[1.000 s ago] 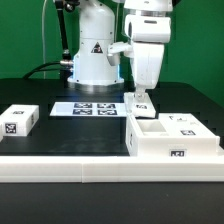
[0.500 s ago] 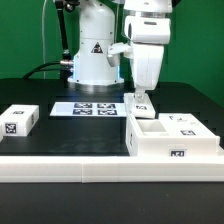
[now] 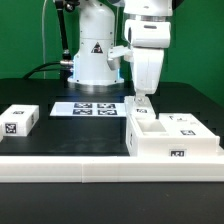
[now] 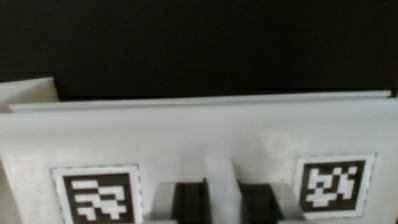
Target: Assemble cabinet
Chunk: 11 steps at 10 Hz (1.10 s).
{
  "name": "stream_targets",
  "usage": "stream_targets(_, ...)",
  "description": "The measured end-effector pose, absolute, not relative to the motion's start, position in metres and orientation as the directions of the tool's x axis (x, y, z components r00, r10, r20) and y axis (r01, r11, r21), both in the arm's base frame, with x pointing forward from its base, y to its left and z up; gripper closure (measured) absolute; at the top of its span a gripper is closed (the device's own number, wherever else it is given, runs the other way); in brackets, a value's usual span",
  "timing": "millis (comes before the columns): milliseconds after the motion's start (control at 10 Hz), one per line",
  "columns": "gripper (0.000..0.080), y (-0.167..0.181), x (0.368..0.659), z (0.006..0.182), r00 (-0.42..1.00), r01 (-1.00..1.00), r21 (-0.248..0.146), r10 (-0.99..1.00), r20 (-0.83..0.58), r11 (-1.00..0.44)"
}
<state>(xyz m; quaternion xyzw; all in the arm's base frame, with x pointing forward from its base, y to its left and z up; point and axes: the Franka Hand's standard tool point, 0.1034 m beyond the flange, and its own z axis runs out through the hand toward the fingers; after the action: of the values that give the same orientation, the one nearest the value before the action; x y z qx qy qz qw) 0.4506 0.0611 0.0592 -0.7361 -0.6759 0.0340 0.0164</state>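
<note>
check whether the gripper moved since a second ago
Yes: the gripper, shut on the small panel, has come down toward the cabinet body, lower against the marker board behind.

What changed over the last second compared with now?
The gripper has come down a little, lowering the small panel it is shut on toward the box body. Nothing was let go. The loose panel and marker board stayed put.
</note>
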Motion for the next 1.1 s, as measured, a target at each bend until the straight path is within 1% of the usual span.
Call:
stream_targets(300,0.0731,0.062,0.451,0.061,0.082,0.994,-0.067,0.996,-0.028,-0.084)
stream_targets(500,0.0731,0.061,0.446,0.064,0.082,0.995,-0.052,0.996,-0.026,-0.083)
stream_targets(800,0.0731,0.057,0.435,0.061,0.108,0.993,-0.050,0.994,-0.014,-0.108)
stream_targets(1100,0.0731,0.058,0.436,0.060,0.108,0.993,-0.051,0.994,-0.014,-0.108)
